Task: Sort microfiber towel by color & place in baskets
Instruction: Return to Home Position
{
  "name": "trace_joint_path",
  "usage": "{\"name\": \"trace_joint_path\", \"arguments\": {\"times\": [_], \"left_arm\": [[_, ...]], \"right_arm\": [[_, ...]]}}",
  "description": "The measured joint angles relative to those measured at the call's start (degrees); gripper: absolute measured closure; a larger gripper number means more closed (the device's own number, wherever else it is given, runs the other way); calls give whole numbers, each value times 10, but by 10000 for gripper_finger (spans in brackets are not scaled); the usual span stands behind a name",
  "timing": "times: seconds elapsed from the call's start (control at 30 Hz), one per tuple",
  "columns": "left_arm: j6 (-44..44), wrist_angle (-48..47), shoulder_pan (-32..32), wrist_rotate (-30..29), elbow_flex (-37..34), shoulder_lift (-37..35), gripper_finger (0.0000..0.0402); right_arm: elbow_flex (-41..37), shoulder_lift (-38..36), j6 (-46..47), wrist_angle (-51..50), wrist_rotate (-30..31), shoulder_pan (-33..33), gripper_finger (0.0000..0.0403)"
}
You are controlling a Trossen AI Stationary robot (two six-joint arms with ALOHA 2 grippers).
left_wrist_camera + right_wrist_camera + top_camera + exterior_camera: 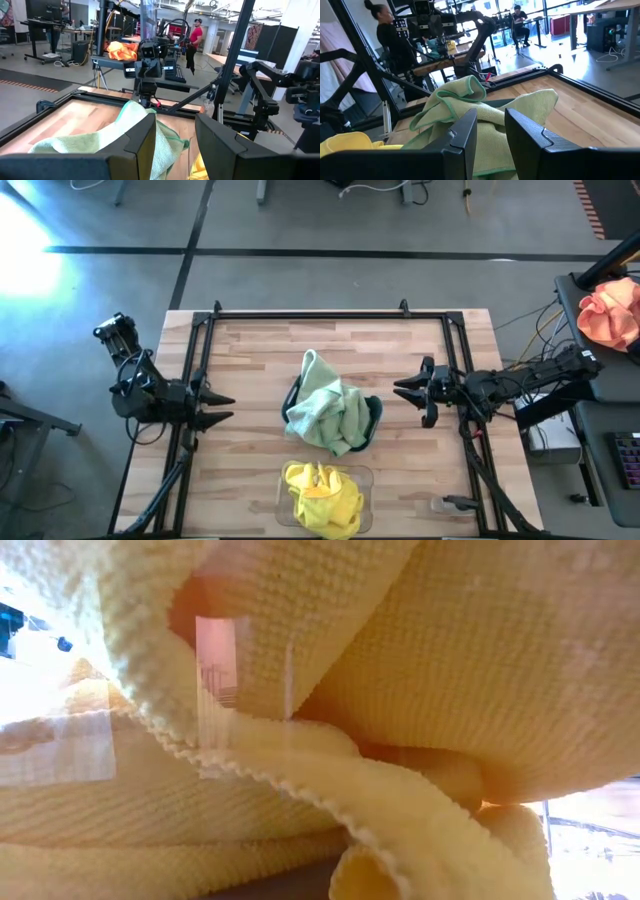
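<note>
- Dark teal rectangular plastic basket [373, 418]: stands mid-way across the pale wooden plank worktop [250, 360] and is the landmark for every entry below.
- Pale green microfiber towels [325, 412]: heaped in the teal basket and spilling over its rim. Grouped by colour, as the sort requires.
- Clear see-through plastic basket [366, 478]: just beside the teal basket, on the side nearer the low camera.
- Bright yellow microfiber towels [322, 498]: bunched inside the clear basket, their folds [400, 690] pressed against its wall.
- Left dark six-joint arm [150, 392]: left of the teal basket, well apart from it. Its jaws are spread, empty, and point toward the green heap.
- Right dark six-joint arm [500, 383]: right of the teal basket, near it but not touching. Its jaws are spread and empty.
- Judgement: no towel lies outside the baskets, so the sort looks complete and both arms stand clear.
- Orange-pink cloth [610, 315]: far right of the teal basket, off the worktop. Not part of the sort.
</note>
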Motion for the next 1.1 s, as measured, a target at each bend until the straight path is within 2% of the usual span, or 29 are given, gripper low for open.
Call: {"name": "trace_joint_path", "arguments": {"times": [0.47, 1.1], "left_arm": [[-20, 1, 0, -14, 0, -3, 278], [-31, 10, 0, -15, 0, -3, 278]], "right_arm": [[-122, -11, 16, 181, 0, 0, 310], [-160, -40, 11, 195, -16, 0, 310]]}}
